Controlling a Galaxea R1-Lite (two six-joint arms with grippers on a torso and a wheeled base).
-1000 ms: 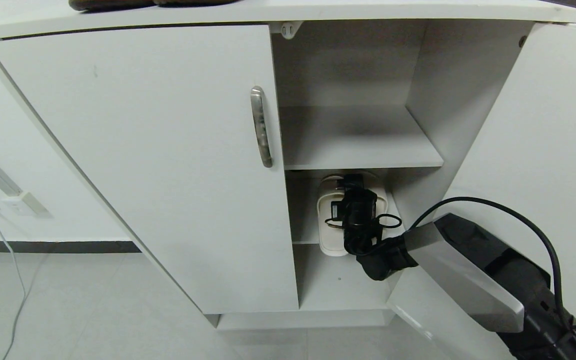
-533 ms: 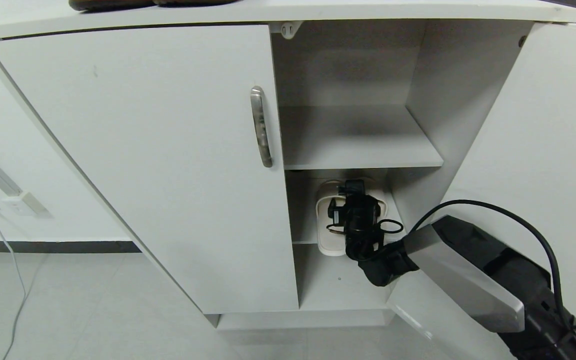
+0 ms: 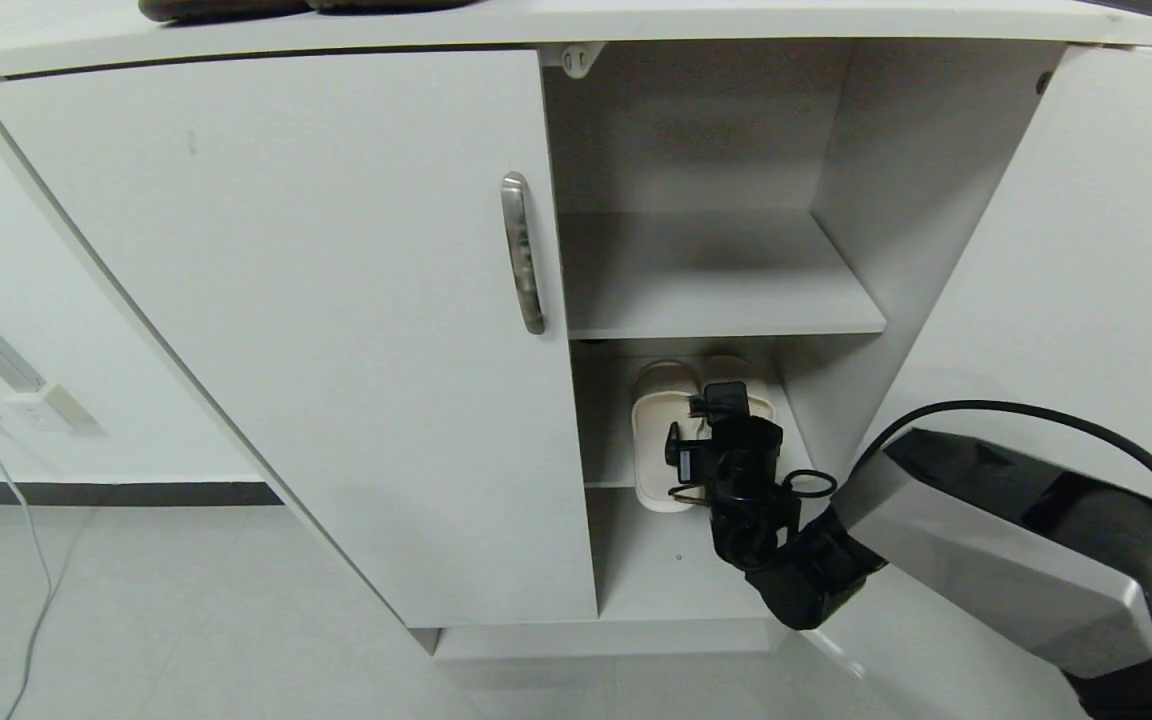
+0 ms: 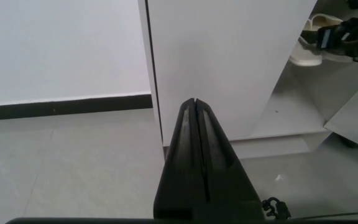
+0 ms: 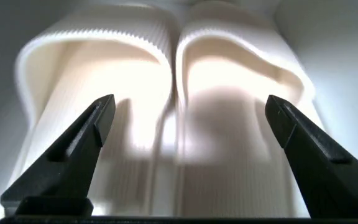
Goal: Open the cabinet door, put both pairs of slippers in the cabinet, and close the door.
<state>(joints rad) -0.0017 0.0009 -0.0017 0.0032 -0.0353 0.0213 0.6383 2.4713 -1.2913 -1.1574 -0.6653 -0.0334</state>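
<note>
Up close, right claw [image 5: 189,102] gapes wide before cream slippers [image 5: 229,68]; head view adds dark slippers [image 3: 216,8] atop the cabinet [image 3: 236,300]; left claw [image 4: 194,102] closed.

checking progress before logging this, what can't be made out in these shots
1. Dark things on the cabinet top: head view, cut off by the upper edge; second pair or not, cannot tell.
2. Right slipper: head view, mostly behind the right gripper.
3. Space behind the shut left door: head view, door hides it.
</note>
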